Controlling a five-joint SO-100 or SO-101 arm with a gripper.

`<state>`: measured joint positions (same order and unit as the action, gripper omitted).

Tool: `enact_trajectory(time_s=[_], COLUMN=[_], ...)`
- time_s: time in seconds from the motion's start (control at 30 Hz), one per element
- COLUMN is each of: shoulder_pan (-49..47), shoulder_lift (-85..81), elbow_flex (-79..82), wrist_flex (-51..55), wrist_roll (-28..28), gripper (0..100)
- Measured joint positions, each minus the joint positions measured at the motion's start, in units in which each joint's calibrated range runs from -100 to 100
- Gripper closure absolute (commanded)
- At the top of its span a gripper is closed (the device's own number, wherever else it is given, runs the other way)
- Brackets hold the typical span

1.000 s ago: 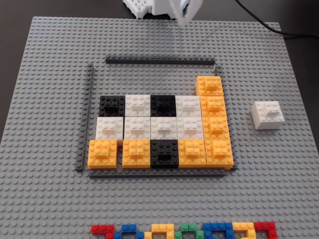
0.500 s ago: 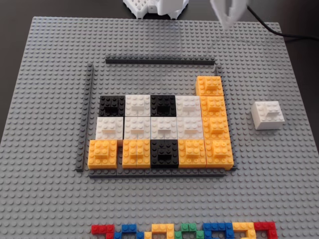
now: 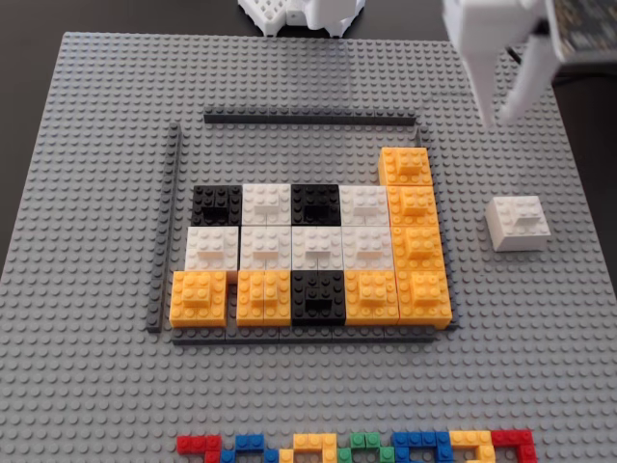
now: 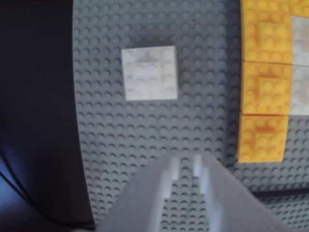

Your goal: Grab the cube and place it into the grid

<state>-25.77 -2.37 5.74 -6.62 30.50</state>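
Note:
The cube (image 3: 517, 222) is a white studded block with a small raised piece on top. It sits alone on the baseplate, right of the grid (image 3: 308, 253). The grid is a patch of black, white and orange blocks framed by thin dark grey strips (image 3: 308, 118). My white gripper (image 3: 499, 116) hangs above the plate at the far right, beyond the cube and apart from it. Its jaws are slightly apart and empty. In the wrist view the cube (image 4: 149, 72) lies ahead of the gripper (image 4: 184, 162), with studs showing between the fingers. The grid's orange column (image 4: 264, 87) is at the right.
The large light grey baseplate (image 3: 96, 386) carries everything. A row of small multicoloured bricks (image 3: 357, 447) lies along its near edge. The arm's white base (image 3: 299, 14) stands beyond the far edge. In the wrist view the dark table (image 4: 34, 96) borders the plate on the left.

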Motion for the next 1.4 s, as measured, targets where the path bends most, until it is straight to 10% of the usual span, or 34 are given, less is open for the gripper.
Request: enact_trajectory(time_s=[0.4,1.4], shoulder_pan=[-2.0,0.1], shoulder_lift=[15.7,24.3], elbow_flex=[-15.9,-18.2], wrist_flex=[1.6,-1.1], wrist_roll=[-0.4,-0.3], gripper=[76,77])
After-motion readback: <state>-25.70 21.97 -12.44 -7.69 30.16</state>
